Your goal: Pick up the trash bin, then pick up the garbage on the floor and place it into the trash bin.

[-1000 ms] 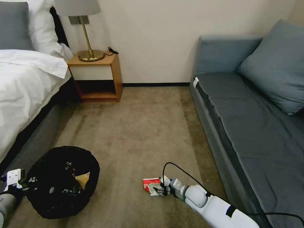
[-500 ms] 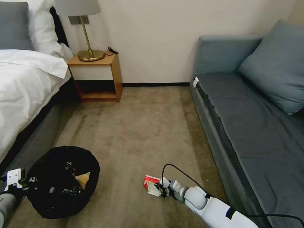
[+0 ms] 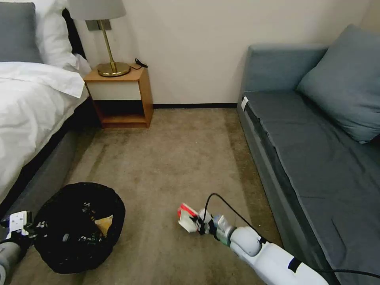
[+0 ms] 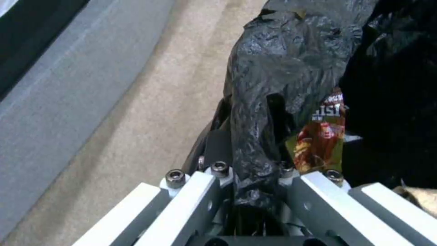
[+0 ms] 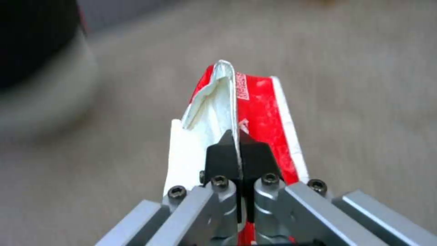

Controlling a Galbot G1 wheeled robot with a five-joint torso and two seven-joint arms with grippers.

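The trash bin (image 3: pixel 79 227), round and lined with a crinkled black bag, sits on the carpet at the lower left. My left gripper (image 3: pixel 33 229) is shut on its left rim, and the left wrist view shows that gripper (image 4: pixel 252 153) pinching a fold of the black bag (image 4: pixel 282 68). Inside the bin lie a yellow-gold snack wrapper (image 4: pixel 319 140) and tan crumpled paper (image 3: pixel 103 225). My right gripper (image 3: pixel 200 226) is shut on the red-and-white crumpled packet (image 3: pixel 186 217), held just above the carpet right of the bin. Up close, the right gripper (image 5: pixel 239 143) clamps the packet (image 5: pixel 259 109) by its edge.
A bed (image 3: pixel 31 107) runs along the left and a grey sofa (image 3: pixel 316 150) along the right. A wooden nightstand (image 3: pixel 120 95) with a brass lamp (image 3: pixel 113 67) stands against the far wall. Carpet (image 3: pixel 174 158) lies open between them.
My right gripper has lifted the red-and-white packet off the carpet and shifted it slightly toward the bin. The left gripper and the bin have not moved.
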